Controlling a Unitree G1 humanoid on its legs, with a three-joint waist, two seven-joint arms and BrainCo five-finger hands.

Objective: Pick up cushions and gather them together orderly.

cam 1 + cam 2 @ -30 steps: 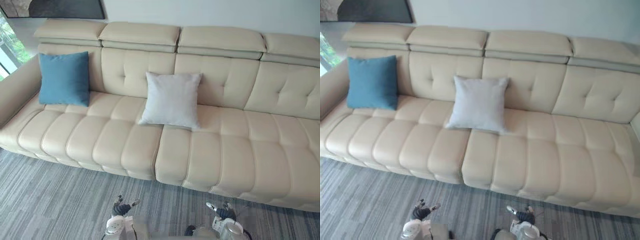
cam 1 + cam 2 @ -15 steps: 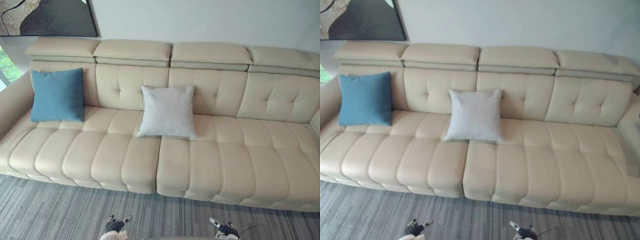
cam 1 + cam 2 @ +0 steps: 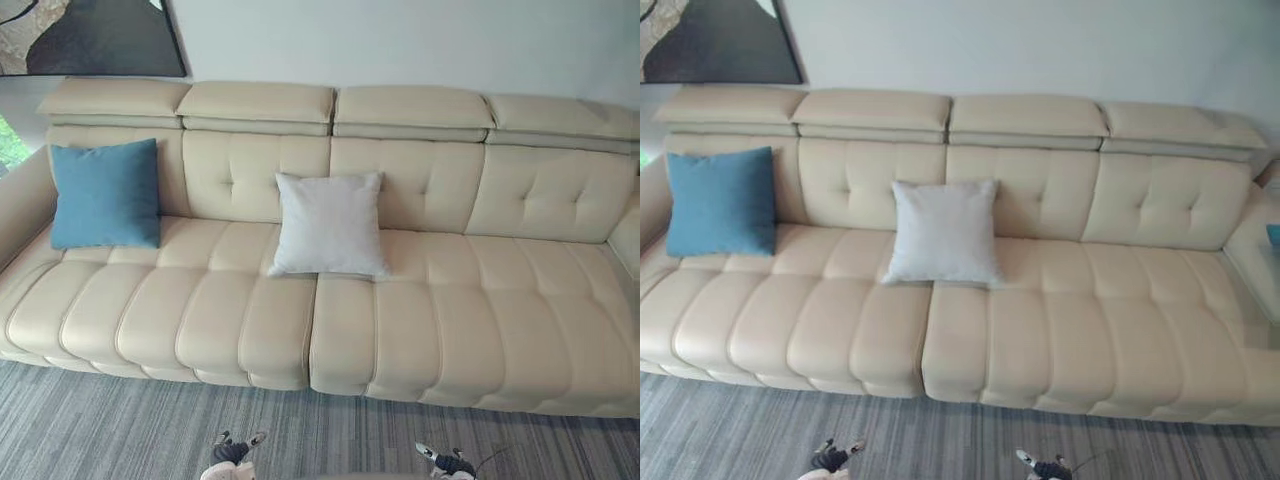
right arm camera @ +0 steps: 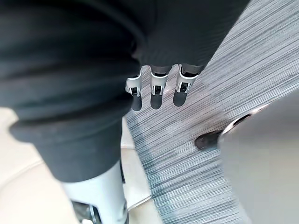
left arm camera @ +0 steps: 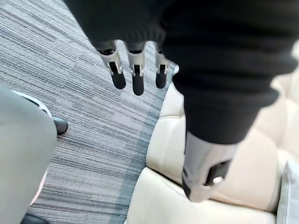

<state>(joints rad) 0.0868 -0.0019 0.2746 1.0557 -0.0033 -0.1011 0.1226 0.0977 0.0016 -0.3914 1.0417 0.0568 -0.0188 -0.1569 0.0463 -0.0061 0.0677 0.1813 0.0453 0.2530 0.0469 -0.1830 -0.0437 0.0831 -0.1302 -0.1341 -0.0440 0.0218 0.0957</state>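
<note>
Square blue fabric cushion (image 3: 105, 195) upper left on cream leather sofa (image 3: 400, 320), square pale grey cushion (image 3: 328, 225) centre. Left hand (image 5: 136, 77) and right hand (image 4: 157, 95): fingers straight, holding nothing.

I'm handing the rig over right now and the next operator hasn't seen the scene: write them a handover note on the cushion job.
Left hand: open, empty, low over the carpet in front of the sofa.
Right hand: open, empty, also over the carpet.
Blue cushion: upright against the sofa's back at its left end.
Pale grey cushion: against the back near the middle, apart from the blue one.
Done: nothing, neither cushion picked up.
Left: pick one up and set it neatly beside the other.
</note>
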